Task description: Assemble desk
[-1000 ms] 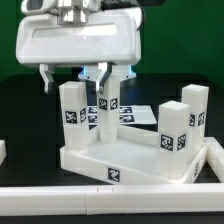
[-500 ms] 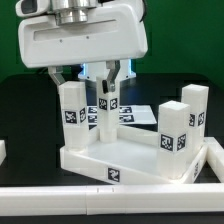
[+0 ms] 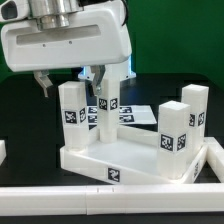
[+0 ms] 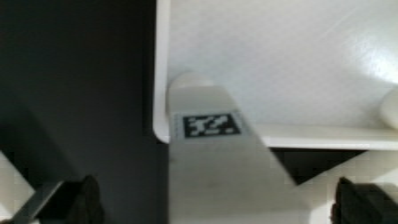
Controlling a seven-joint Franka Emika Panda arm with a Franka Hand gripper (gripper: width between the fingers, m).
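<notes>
The white desk tabletop (image 3: 130,155) lies on the black table, and white legs with square tags stand upright in its corners. They are a front-left leg (image 3: 72,115), a back-left leg (image 3: 107,108) and two right legs (image 3: 172,130) (image 3: 195,112). My gripper (image 3: 70,82) hangs over the left legs, open, with its fingers either side of what looks like the front-left leg's top. In the wrist view the tagged leg (image 4: 214,125) stands between the dark fingertips (image 4: 71,200) with a gap on each side. The gripper (image 4: 217,200) holds nothing.
A long white border rail (image 3: 110,195) runs along the front of the table and turns up the exterior view's right side (image 3: 214,155). A small white piece (image 3: 2,150) sits at the far left. The marker board (image 3: 128,116) lies flat behind the desk.
The hand swung toward the exterior view's right, then back to the left and slightly lower. The fingers stayed spread. The legs and the tabletop have not moved.
</notes>
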